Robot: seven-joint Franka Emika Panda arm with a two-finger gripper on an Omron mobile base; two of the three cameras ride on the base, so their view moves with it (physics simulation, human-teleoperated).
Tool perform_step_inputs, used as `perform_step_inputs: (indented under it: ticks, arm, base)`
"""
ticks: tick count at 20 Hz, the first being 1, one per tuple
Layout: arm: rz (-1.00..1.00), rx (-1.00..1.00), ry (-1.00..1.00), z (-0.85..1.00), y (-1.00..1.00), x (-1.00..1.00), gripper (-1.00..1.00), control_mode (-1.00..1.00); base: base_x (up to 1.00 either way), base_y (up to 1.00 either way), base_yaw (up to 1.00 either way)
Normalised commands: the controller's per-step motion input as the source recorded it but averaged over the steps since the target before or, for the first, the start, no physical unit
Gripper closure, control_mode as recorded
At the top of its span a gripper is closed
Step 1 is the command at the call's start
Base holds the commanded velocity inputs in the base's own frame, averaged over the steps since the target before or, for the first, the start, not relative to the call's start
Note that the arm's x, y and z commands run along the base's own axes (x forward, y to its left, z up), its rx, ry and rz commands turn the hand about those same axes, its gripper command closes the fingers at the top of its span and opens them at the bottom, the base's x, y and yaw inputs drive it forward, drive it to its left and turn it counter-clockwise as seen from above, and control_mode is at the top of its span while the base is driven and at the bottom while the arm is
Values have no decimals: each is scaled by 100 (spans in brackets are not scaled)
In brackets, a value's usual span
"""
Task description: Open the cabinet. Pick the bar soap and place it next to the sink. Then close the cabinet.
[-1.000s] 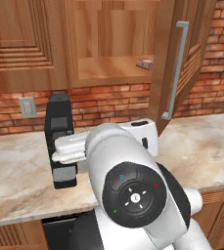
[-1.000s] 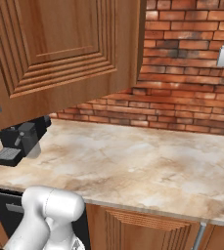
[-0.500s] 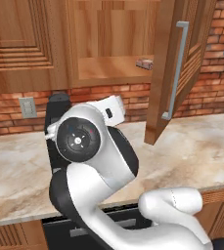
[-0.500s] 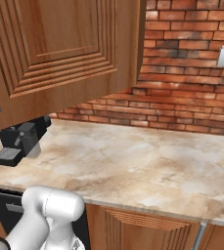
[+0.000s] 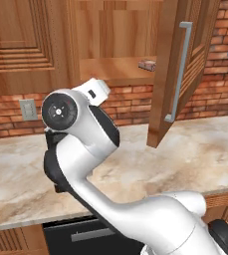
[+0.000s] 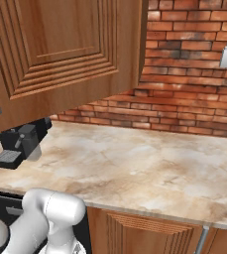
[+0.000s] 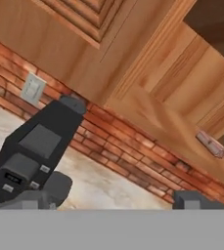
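The cabinet (image 5: 115,45) stands open, its raised-panel door (image 5: 180,74) swung out to the right with the silver bar handle (image 5: 181,69) facing me. On the wooden shelf (image 5: 110,69) lies the bar soap (image 5: 147,64), small and pinkish, near the door side. In the hand view the bar soap (image 7: 211,145) sits on the shelf to the upper right, well away from my gripper (image 7: 113,202). The dark fingertips (image 7: 35,200) stand far apart with nothing between them, so the gripper is open. From the right base view the door (image 6: 60,49) hangs over the counter.
A black coffee machine (image 7: 33,146) stands on the marble counter (image 6: 144,163) against the brick wall, below the cabinet, also seen as the coffee machine (image 6: 23,141). A wall outlet (image 5: 28,108) is to its left. My arm's big white elbow (image 5: 80,134) covers the counter's left side.
My arm has swung up and to the left, the elbow rising in front of the coffee machine. The cabinet door and the soap have stayed where they were.
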Motion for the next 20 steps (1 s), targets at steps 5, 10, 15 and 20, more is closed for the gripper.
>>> perform_step_inputs:
  ticks: [5, 10, 15, 20]
  arm:
    - [-7, -19, 19, 9, 30, 6, -100, -100]
    - [-18, -20, 7, 1, 6, 0, -100, -100]
    - [-23, -24, 0, -21, 0, 0, -100, -100]
    - [-18, -20, 0, -29, 0, 0, -100, -100]
  base:
    - [0, 0, 0]
    - [0, 0, 0]
    - [0, 0, 0]
    - [0, 0, 0]
